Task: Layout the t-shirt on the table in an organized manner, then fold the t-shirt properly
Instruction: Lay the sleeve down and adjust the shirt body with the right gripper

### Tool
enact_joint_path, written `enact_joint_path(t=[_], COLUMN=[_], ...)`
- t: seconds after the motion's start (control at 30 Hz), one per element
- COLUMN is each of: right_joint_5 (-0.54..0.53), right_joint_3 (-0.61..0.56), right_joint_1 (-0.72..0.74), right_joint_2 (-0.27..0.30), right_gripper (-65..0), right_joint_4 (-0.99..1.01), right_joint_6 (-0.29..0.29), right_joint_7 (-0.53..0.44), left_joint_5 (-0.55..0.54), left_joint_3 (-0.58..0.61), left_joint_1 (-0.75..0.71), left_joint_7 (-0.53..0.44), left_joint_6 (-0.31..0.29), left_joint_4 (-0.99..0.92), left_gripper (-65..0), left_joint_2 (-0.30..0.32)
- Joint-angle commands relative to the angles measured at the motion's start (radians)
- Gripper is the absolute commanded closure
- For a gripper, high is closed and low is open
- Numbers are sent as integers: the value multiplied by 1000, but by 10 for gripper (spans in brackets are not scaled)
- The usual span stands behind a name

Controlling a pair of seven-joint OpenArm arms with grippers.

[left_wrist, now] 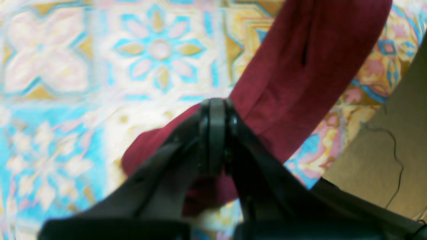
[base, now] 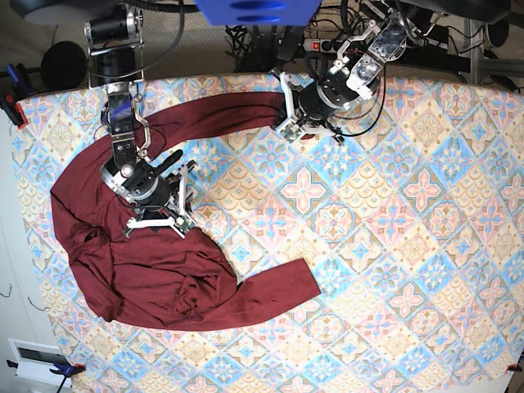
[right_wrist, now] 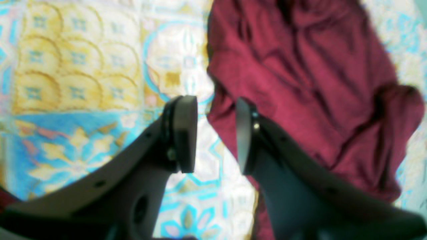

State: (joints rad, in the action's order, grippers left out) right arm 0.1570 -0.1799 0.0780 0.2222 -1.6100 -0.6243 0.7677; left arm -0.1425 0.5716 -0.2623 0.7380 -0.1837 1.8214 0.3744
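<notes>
Patterned table [base: 393,246], rumpled t-shirt [base: 155,278] — left pincer [left_wrist: 217,110] clamping sleeve, right pincer [right_wrist: 217,133] parted

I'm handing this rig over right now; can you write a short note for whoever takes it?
Left gripper: shut on the end of one sleeve of the t-shirt, near the table's far edge.
Right gripper: open, nothing between its jaws, beside the bunched body.
T-shirt: rumpled at the side of the table by the right arm, one sleeve stretched along the far edge, the other trailing toward the near middle.
Done: one sleeve pulled out.
Left: flatten the body, straighten both sleeves, then fold.
</notes>
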Motion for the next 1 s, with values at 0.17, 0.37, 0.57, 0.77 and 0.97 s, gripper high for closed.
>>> enact_joint_path(t=[0.17,0.37,0.57,0.77,0.97], right_joint_5=[-6,-6,-6,-6,-6], right_joint_3=[-13,-11,-7,55,98], right_joint_1=[65,101,105,150,151], right_joint_2=[-22,-51,-51,-51,-51], right_gripper=[-192,-192,-191,-190,-190], right_joint_4=[101,202,250,250,251], right_joint_6=[7,7,8,8,8], right_joint_7=[-47,-83,-84,-84,-84], left_joint_5=[-119,-220,-234,-234,-234], left_joint_3=[-94,-158,-175,-175,-175], left_joint_1=[-4,-5,-5,-5,-4], left_joint_7=[-15,-15,-15,-15,-16], left_joint_6=[0,0,0,0,0], left_joint_4=[34,34,34,34,34], left_gripper=[0,0,0,0,0], left_joint_2=[-1,-1,1,2,2])
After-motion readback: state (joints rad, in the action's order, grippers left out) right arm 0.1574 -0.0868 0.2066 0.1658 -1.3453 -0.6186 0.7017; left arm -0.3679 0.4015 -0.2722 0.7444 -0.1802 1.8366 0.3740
